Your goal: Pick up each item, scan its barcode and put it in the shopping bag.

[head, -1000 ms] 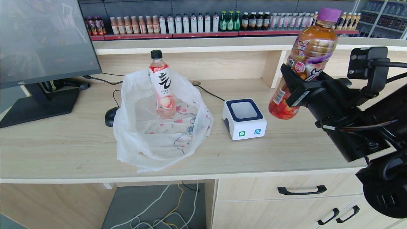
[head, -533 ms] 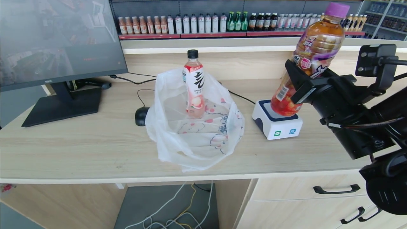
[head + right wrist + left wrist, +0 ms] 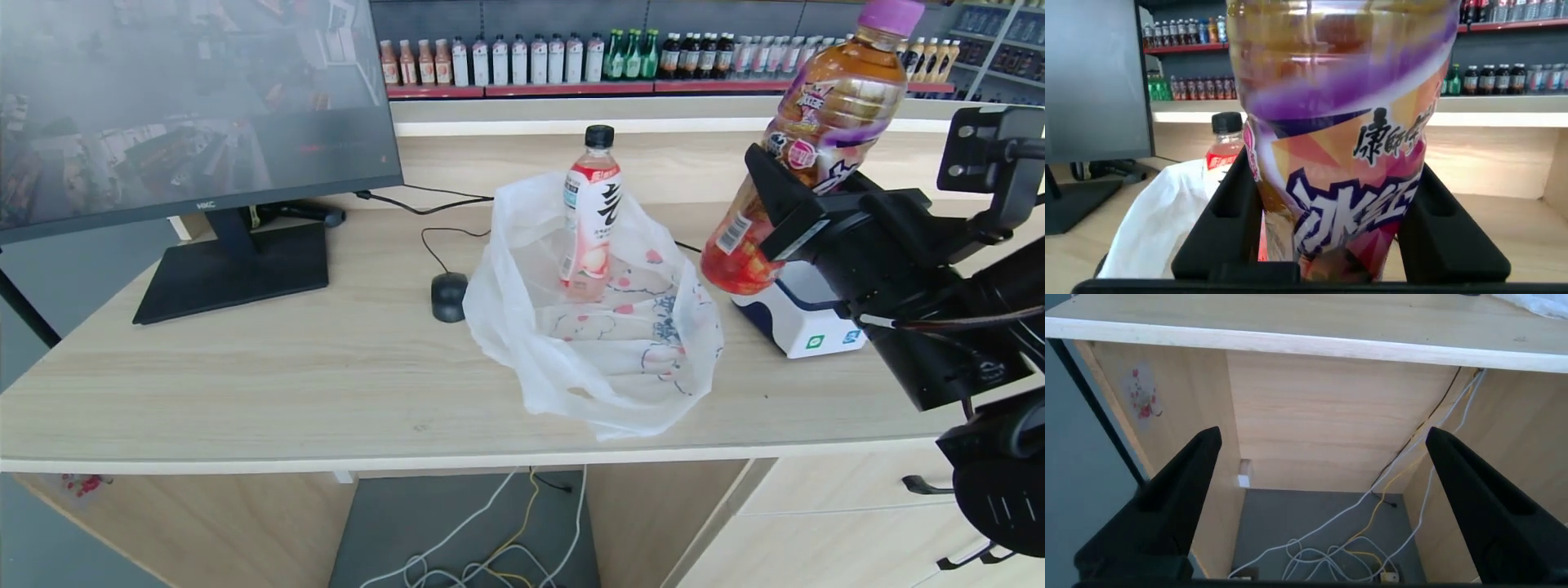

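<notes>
My right gripper (image 3: pixel 804 216) is shut on a purple-capped tea bottle (image 3: pixel 804 139), held tilted in the air above the white barcode scanner (image 3: pixel 804 314), its barcode label facing down and left. The same tea bottle (image 3: pixel 1343 147) sits between the black fingers (image 3: pixel 1229 212) in the right wrist view. A white plastic shopping bag (image 3: pixel 596 327) stands open on the counter left of the scanner, with a pink, black-capped bottle (image 3: pixel 592 216) upright inside it. My left gripper (image 3: pixel 1323 498) is open below the counter edge, holding nothing.
A monitor (image 3: pixel 180 106) on a black stand occupies the counter's left side. A black mouse (image 3: pixel 449 296) with its cable lies beside the bag. Loose cables (image 3: pixel 1355 539) hang under the counter. Shelves of bottles (image 3: pixel 571 57) line the back wall.
The head camera has shifted, so the counter scene slid to the right. The held tea bottle now overlaps the scanner, having closed in from the right.
</notes>
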### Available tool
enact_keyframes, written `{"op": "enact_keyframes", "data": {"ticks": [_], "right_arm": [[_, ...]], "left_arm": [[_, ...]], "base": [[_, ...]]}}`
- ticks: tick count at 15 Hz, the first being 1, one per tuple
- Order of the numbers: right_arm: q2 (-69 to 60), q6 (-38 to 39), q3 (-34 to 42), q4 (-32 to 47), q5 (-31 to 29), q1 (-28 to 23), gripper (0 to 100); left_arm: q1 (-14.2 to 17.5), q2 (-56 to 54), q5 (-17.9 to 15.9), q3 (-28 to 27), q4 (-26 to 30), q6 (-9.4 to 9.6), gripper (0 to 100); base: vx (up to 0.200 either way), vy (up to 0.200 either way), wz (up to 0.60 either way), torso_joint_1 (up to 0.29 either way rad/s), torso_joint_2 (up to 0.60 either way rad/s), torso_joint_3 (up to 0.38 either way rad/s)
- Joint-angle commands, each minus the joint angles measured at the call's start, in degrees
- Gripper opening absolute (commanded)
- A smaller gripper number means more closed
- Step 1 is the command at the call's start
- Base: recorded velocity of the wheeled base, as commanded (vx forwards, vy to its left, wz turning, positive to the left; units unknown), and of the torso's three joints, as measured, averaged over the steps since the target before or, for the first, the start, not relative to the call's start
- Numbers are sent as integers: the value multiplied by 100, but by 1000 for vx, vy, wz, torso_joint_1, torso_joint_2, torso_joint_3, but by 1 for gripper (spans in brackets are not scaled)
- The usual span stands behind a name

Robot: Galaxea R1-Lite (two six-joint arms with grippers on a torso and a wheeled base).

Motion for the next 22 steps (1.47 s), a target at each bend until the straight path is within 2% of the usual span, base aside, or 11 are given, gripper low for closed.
{"op": "enact_keyframes", "data": {"ticks": [1, 7, 16, 22], "right_arm": [[-64, -9, 53, 1, 9, 23, 0], [-2, 0, -105, -8, 9, 23, 0], [771, -176, -1011, 27, 62, 5, 0], [1264, -272, -1283, 36, 167, -30, 0]], "left_arm": [[-1, -2, 1, 0, -2, 0, 100], [-1, -2, 1, 0, -2, 8, 100], [-1, -2, 1, 0, -2, 8, 100], [-1, -2, 1, 0, -2, 8, 100]], "base": [[0, 0, 0, 0, 0, 0], [0, 0, 0, 0, 0, 0], [0, 0, 0, 0, 0, 0], [0, 0, 0, 0, 0, 0]]}}
